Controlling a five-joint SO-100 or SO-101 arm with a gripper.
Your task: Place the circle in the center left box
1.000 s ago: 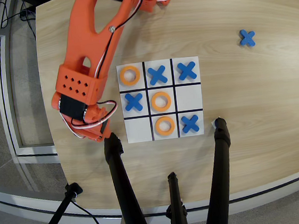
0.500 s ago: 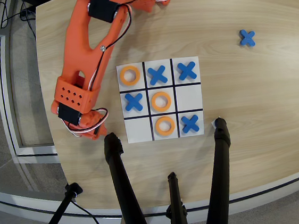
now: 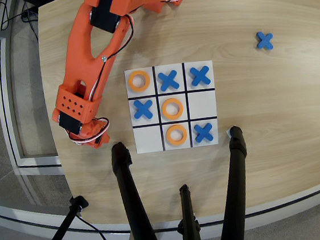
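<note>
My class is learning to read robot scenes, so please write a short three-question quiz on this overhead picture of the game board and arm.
1. How many orange rings lie on the board?
2. True or false: a blue cross fills the board's middle square.
3. Where is the gripper in the overhead view?
A. Over the board's middle square
B. Off the board, past its left edge
C. Beside the lone cross at the table's far right

Key: 1. Three. 2. False, a ring lies there. 3. B.
</note>
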